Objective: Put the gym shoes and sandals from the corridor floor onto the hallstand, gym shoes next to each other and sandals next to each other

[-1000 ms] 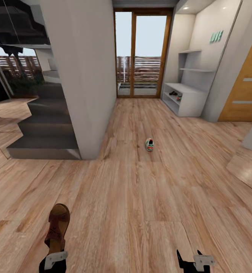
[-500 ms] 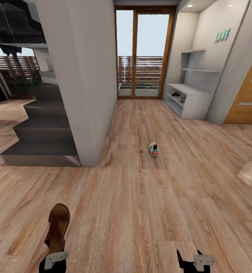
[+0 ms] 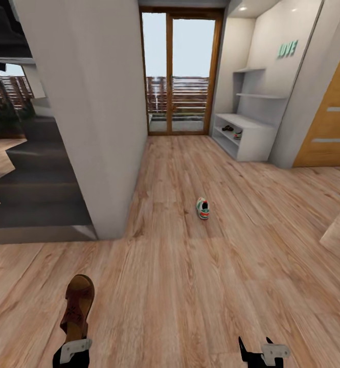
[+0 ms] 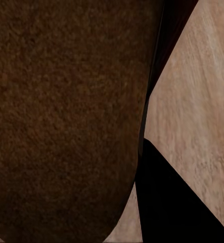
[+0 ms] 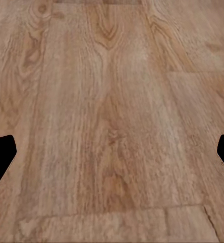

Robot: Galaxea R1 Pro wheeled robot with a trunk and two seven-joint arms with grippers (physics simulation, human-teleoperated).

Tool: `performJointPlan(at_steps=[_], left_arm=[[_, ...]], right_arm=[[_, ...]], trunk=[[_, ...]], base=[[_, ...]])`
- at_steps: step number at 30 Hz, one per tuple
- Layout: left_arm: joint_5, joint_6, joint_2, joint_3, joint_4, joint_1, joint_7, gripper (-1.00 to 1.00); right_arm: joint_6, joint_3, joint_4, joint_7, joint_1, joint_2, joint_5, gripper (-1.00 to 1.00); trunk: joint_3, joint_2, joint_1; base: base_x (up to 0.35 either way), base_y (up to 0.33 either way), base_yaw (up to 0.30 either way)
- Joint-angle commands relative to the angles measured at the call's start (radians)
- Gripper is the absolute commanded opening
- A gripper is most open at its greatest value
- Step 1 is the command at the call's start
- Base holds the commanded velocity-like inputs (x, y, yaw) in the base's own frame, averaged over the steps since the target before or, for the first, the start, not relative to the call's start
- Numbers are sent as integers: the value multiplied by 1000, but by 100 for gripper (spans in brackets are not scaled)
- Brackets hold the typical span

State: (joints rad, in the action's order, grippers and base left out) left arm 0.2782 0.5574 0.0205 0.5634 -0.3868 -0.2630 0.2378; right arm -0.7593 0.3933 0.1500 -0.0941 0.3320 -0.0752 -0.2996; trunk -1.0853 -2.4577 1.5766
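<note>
left gripper (image 3: 73, 343) fingers pinch a brown sandal (image 3: 77, 306) at its heel, toe pointing far, for carrying to the hallstand (image 3: 244, 137). right gripper (image 3: 256, 352) fingers spread, empty. one gym shoe (image 3: 203, 208) lies on the corridor floor (image 3: 190, 286) ahead. since the earlier frame the view has shifted; the hallstand appears slightly closer.
</note>
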Motion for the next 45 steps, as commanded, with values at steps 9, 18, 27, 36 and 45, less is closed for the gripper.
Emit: performJointPlan(at_steps=[9,18,27,36,45], left_arm=[[10,4,-1,9,0,-1,5,-100],[16,5,-1,6,0,-1,7,-100],[117,3,-1,-86,24,0,52,-100],[120,2,0,-90,26,-1,51,-100],[121,2,-1,-90,26,-1,51,-100]], right_arm=[[-3,9,0,-10,1,0,0,100],[-3,9,0,-10,1,0,0,100],[-3,9,0,-10,1,0,0,100],[-3,9,0,-10,1,0,0,100],[-3,9,0,-10,1,0,0,100]], trunk=[[1,0,0],[1,0,0],[1,0,0],[1,0,0],[1,0,0]], base=[[337,46,-66],[337,1,-1],[337,-52,0],[338,-72,0],[337,-81,-1]])
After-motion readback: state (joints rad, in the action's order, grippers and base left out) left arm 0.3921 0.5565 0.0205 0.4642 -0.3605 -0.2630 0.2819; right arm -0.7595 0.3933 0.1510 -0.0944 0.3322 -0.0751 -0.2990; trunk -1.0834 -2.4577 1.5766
